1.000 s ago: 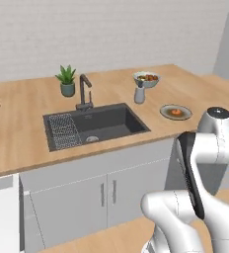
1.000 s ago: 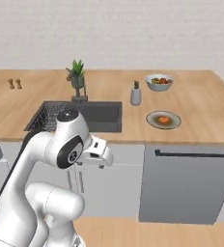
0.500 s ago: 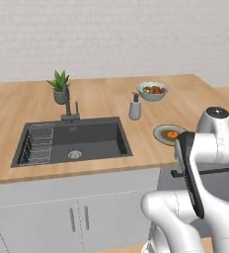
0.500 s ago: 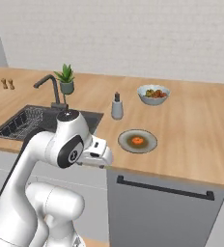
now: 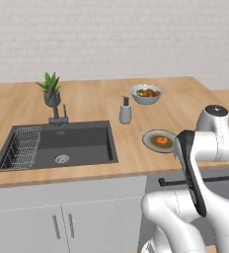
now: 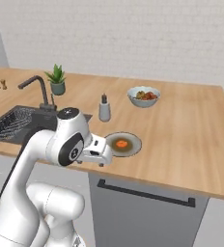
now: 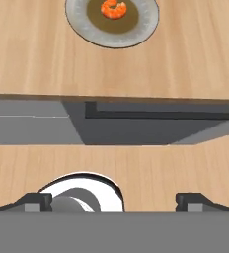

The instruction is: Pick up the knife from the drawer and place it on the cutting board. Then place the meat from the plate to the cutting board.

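On the tan wooden worktop [image 6: 191, 144] near its front edge, the small orange-red meat chunk [image 7: 113, 9] lies on the round grey-white plate [image 7: 148, 20]; my gripper [image 7: 114, 201] hangs empty, jaws wide apart, short of it.

Bright, even, flat light with no glare falls across the wooden counter [image 5: 92, 101]. Shadows are soft and faint, darkest inside the sink [image 5: 62, 143] and under the counter edge. Everything looks slightly soft and coarse, with no edge distortion.
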